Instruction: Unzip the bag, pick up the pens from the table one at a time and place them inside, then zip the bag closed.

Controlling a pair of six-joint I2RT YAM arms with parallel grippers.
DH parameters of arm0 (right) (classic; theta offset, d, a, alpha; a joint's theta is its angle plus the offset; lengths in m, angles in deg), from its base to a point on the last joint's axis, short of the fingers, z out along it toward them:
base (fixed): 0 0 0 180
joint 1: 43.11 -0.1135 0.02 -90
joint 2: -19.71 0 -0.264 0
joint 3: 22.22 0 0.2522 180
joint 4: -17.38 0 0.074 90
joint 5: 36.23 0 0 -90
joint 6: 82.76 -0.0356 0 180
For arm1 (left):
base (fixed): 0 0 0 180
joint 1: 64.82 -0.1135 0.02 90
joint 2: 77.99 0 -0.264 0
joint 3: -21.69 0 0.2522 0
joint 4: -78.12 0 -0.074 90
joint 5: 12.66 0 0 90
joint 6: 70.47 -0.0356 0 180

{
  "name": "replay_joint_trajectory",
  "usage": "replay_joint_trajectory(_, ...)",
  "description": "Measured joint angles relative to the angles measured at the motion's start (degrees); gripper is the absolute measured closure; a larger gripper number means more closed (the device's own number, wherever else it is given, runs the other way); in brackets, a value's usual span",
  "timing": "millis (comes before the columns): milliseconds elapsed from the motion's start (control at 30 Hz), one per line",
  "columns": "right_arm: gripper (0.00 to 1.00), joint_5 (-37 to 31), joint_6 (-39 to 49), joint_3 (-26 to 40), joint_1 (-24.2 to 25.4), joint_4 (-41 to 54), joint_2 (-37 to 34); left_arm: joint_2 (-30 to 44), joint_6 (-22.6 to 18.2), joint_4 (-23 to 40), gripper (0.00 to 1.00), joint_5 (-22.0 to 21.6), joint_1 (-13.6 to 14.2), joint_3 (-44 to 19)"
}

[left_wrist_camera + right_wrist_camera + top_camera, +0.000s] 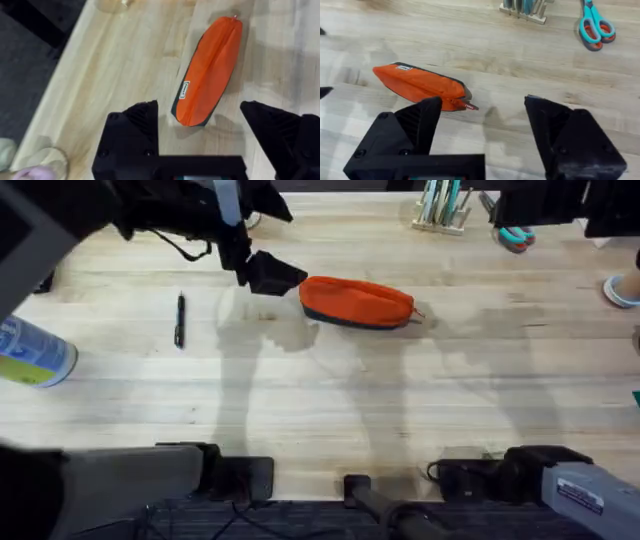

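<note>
Bag [357,302] lies zipped, apparently, mid-worktop [320,410]; one pen [180,319] well left. Left end effector [200,130] and right end effector [482,130] both gape. Pin the near end, then draw the pull [471,106] along squarely.

Robot lab bench, plank table [330,400], two arm bases, scissors [592,27]

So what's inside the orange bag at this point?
Can't tell. The bag lies on the table with its top seam looking closed, the red pull at one end, so the fabric hides any contents. One pen still lies on the wood, apart from it.
</note>
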State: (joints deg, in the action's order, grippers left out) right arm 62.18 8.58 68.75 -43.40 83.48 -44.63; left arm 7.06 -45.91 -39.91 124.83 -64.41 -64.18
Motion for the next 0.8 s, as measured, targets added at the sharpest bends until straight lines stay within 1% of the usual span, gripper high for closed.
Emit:
replay_joint_trajectory(333, 0.004, 0.0, 0.7, 0.0, 0.0, 0.0, 0.0, 10.8, -0.6, -1.2, 0.008, 2.6, 0.0, 0.0)
replay_joint_trajectory(467, 0.004, 0.0, 0.8, 0.0, 0.0, 0.0, 0.0, 13.8, -0.6, -2.7, 0.008, 3.8, 0.0, 0.0)
replay_joint_trajectory(800, 0.004, 0.0, 0.9, 0.0, 0.0, 0.0, 0.0, 20.4, -0.6, -4.0, 0.008, 6.0, 0.0, 0.0)
